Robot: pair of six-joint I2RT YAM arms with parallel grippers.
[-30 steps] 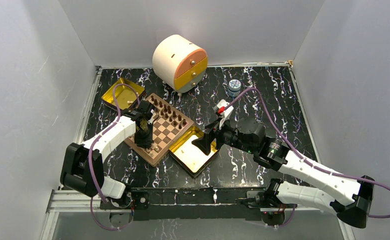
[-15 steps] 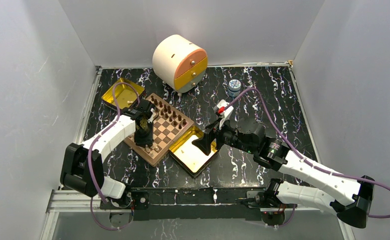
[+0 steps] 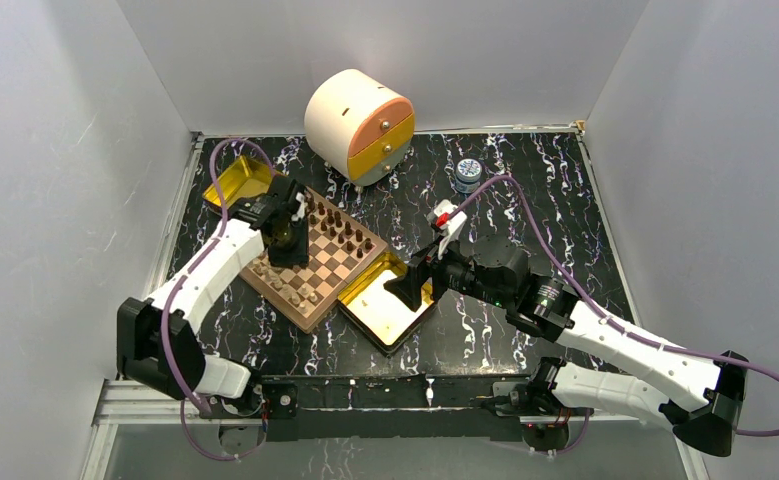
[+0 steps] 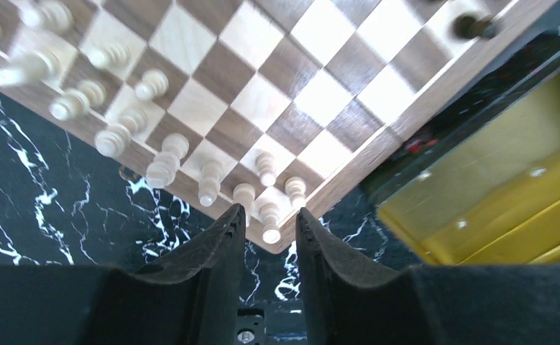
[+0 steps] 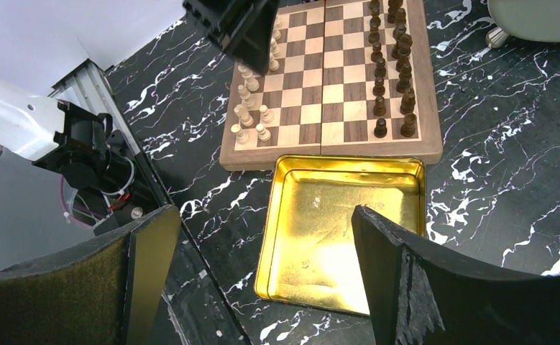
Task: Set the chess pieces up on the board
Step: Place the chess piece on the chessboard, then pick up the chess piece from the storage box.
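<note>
Hovering above the board (image 5: 248,152), the left tool (image 4: 268,219) stands slightly parted and empty, probably held high to avoid toppling the light chess pieces (image 4: 162,162) ranked along one edge. Dark pieces (image 5: 399,72) line the opposite edge. The right tool (image 5: 264,215), spread wide and empty, waits over a gold tin (image 5: 320,230). The worktop (image 5: 492,180) is black marbled; the walls (image 3: 85,150) are plain white.

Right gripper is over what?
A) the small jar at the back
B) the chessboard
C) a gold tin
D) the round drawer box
C: the right wrist view looks down between the wide-open jaws of the right gripper onto the gold tin, and the board lies beyond the tin's far rim.
</note>
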